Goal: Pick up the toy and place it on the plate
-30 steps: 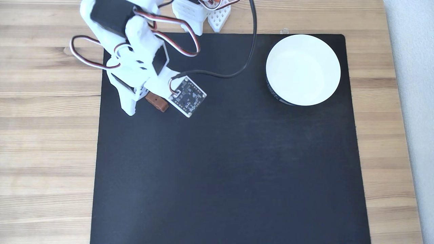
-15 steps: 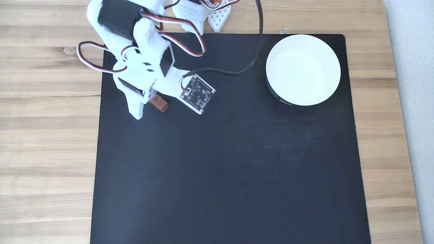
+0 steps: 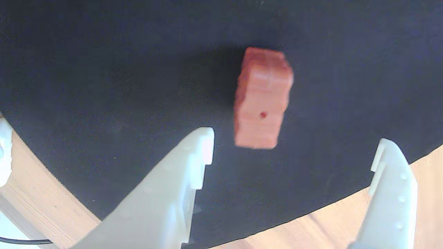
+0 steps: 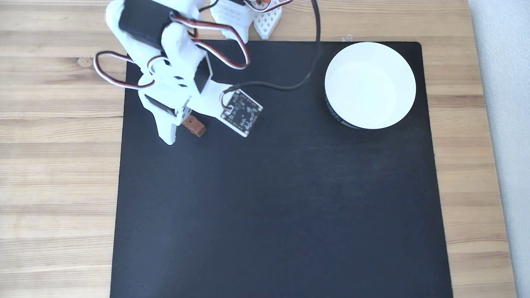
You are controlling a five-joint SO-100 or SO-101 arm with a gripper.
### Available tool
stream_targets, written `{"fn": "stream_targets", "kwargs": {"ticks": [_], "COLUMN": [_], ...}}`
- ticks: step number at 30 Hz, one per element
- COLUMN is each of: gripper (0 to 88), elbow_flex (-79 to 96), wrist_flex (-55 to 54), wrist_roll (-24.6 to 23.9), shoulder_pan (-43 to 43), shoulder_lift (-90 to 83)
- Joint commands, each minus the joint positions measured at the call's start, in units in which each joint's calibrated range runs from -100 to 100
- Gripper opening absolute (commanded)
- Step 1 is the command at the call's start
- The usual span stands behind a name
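The toy is a small reddish-brown notched block with a tiny dark dot, lying flat on the black mat. In the wrist view it sits just beyond my gripper, nearer the left finger, touching neither. The white fingers stand wide apart with nothing between them. In the fixed view the toy lies at the mat's upper left, half covered by my gripper. The plate, a round white dish with a dark outer band, stands empty at the mat's upper right, far from the gripper.
The black mat covers most of the wooden table; its left edge runs close beside the gripper. The arm's white base stands at the top edge. A black cable loops from there to the wrist camera board.
The arm shifted slightly to the right over the first half second and covers more of the toy. Since then it has hardly moved. The plate stayed put.
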Motion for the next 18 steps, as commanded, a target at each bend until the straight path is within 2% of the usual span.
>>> {"fn": "stream_targets", "kwargs": {"ticks": [1,18], "gripper": [31.9,31.9], "elbow_flex": [2.24,2.87], "wrist_flex": [-0.33,-1.09], "wrist_roll": [0.02,0.02], "shoulder_pan": [2.2,2.54], "shoulder_lift": [0.03,0.03]}}
